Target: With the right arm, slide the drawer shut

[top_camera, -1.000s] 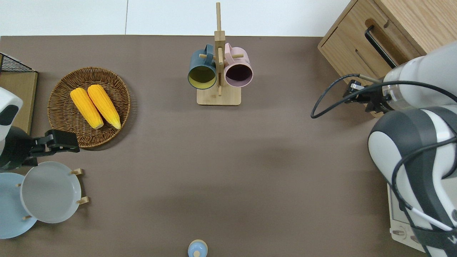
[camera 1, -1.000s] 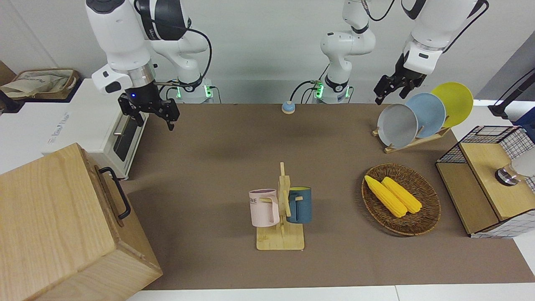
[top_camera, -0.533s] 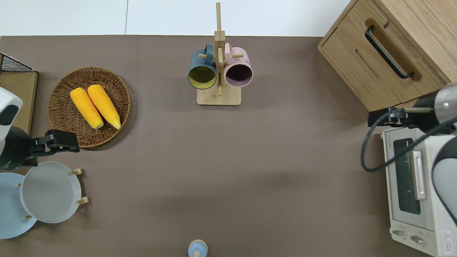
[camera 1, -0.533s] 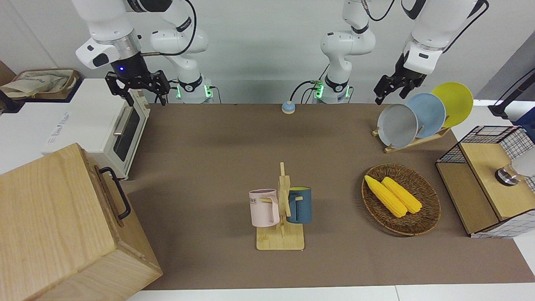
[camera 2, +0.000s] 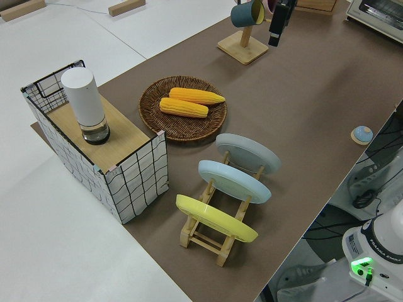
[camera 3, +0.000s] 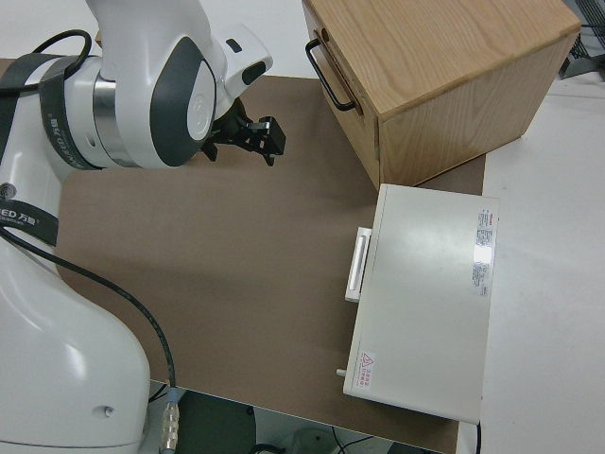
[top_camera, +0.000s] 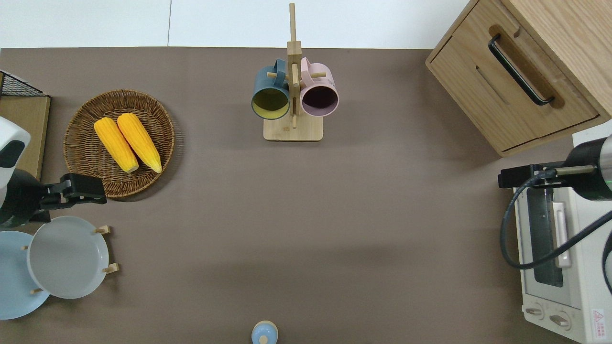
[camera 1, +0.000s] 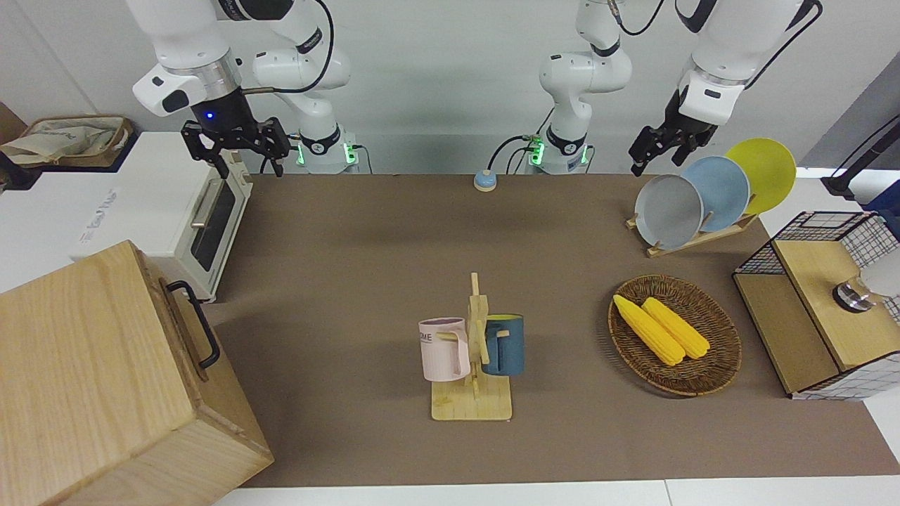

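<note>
Overhead view shows the drawer (top_camera: 514, 91) seemingly flush, so the right claw (top_camera: 508, 178), fingers spread and empty, is best kept clear.

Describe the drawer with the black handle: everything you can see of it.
The drawer is a wide, shallow front of pale natural wood in the large wooden cabinet at the right arm's end of the table. A black metal bar handle spans a routed recess along its face. It sits pushed in, its front about level with the cabinet's face, with only thin seams around it. Nothing touches it: the right gripper hangs apart from it, over the table by the white toaster oven.
</note>
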Robot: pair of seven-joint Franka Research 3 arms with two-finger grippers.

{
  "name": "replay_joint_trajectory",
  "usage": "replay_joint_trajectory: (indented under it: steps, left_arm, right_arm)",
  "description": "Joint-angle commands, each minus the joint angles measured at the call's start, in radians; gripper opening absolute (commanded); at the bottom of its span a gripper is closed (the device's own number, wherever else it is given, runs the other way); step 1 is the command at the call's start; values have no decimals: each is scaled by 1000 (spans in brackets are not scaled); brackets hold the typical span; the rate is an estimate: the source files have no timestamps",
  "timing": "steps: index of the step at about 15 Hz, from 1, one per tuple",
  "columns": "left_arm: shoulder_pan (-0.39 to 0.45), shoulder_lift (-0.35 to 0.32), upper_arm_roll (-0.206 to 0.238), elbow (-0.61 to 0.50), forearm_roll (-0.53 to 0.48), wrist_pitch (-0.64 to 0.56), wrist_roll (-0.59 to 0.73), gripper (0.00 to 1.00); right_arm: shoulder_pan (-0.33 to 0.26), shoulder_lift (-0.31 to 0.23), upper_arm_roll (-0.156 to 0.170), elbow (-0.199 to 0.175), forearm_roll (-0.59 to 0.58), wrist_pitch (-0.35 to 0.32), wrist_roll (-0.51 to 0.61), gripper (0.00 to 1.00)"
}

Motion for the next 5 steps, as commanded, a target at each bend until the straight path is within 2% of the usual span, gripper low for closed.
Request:
replay_joint_trajectory:
  steps: [1,5]
  left_arm:
    - [-1,-8,4,4,-1,-16,9,993]
    - [-1,-8,4,4,-1,-16,9,993]
  right_arm:
    - [36,-1,-47,4,-2,-4,-19,990]
    - [14,-1,-30,6,1,-4,-18,990]
